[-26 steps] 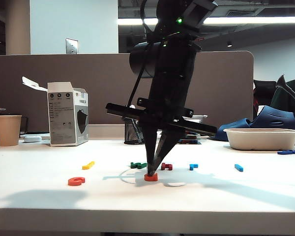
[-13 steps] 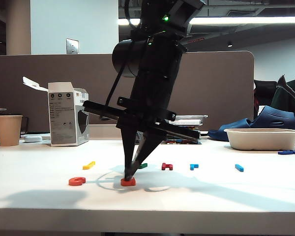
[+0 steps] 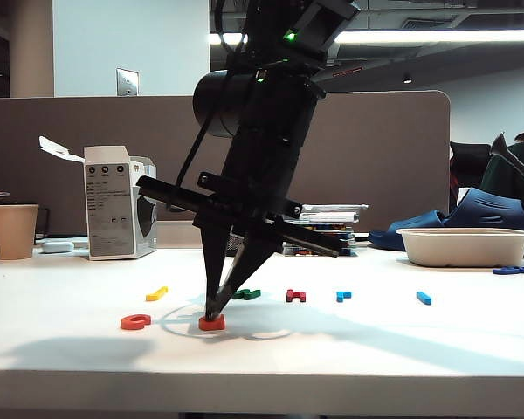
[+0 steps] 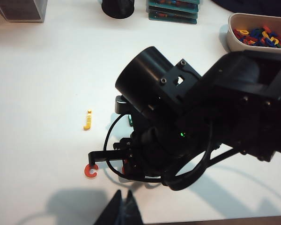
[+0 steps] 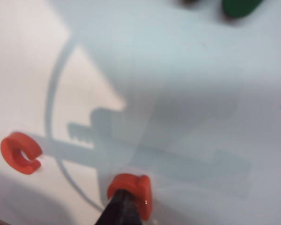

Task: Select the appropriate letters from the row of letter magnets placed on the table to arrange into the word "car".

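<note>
My right gripper (image 3: 212,312) stands tip-down on the white table (image 3: 375,340), shut, its tips (image 5: 123,200) pressing on the orange-red a (image 3: 211,324) (image 5: 133,186). The orange-red c (image 3: 135,322) (image 5: 21,152) (image 4: 90,171) lies just left of it. Behind them runs the row: yellow letter (image 3: 157,293) (image 4: 87,122), green letter (image 3: 247,294), dark red letter (image 3: 295,296), light blue r (image 3: 344,296) and blue bar (image 3: 424,298). My left gripper (image 4: 124,199) hangs shut and empty high over the table's near edge, out of the exterior view.
A paper cup (image 3: 14,230) and a white box (image 3: 118,214) stand at the back left. A beige tray (image 3: 465,246) (image 4: 234,35) of loose letters sits at the back right with dark blue pieces (image 3: 515,270) beside it. Stacked clear packs lie behind the right arm.
My right gripper has moved left across the table, sliding the orange-red a with it along the front of the row, closer to the c. The left arm has stayed still.
</note>
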### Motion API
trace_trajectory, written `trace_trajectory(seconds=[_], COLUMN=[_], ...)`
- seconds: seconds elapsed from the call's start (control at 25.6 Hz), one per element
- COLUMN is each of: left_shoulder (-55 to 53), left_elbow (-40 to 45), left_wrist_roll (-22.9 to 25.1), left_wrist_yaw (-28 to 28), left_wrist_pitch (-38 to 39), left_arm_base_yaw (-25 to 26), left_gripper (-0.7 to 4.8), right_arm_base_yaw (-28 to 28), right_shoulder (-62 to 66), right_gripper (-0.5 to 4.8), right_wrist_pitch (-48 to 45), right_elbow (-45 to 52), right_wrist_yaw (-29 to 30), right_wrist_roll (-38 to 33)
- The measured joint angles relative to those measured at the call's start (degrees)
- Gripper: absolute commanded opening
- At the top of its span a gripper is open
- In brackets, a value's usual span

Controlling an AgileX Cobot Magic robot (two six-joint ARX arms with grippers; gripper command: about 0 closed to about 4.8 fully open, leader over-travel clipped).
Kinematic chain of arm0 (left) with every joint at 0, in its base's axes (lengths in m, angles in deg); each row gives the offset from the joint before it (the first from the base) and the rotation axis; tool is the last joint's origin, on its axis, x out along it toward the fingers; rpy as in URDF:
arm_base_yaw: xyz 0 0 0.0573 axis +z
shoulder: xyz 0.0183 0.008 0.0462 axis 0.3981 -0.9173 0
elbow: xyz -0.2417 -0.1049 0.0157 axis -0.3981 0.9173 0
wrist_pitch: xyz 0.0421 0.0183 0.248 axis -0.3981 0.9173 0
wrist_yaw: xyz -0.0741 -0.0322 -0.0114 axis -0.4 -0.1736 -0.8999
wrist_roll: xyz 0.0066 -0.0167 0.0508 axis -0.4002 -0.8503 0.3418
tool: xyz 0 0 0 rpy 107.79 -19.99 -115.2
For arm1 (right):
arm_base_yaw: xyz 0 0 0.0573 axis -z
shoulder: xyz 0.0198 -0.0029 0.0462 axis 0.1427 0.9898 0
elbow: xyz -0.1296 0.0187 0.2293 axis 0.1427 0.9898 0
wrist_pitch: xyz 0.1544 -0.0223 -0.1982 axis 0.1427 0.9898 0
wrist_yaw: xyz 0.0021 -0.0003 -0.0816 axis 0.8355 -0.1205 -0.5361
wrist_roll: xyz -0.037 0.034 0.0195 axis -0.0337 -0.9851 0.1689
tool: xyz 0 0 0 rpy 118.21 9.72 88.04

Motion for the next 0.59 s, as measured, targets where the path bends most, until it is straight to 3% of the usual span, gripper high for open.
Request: trace_trajectory(seconds=[0.59], left_shoulder=[0.0], left_elbow=[0.0], left_wrist_roll=[0.0], left_wrist_yaw=[0.0], left_wrist_pitch=[0.0], left_arm_base_yaw=[0.0], left_gripper=[-0.05], right_arm_base_yaw=[0.1], right_shoulder=[-1.3], right_gripper=[-0.06], right_wrist_pitch=[1.1], right_elbow=[0.1], right_wrist_yaw=[-0.7], right_wrist_roll=[0.1])
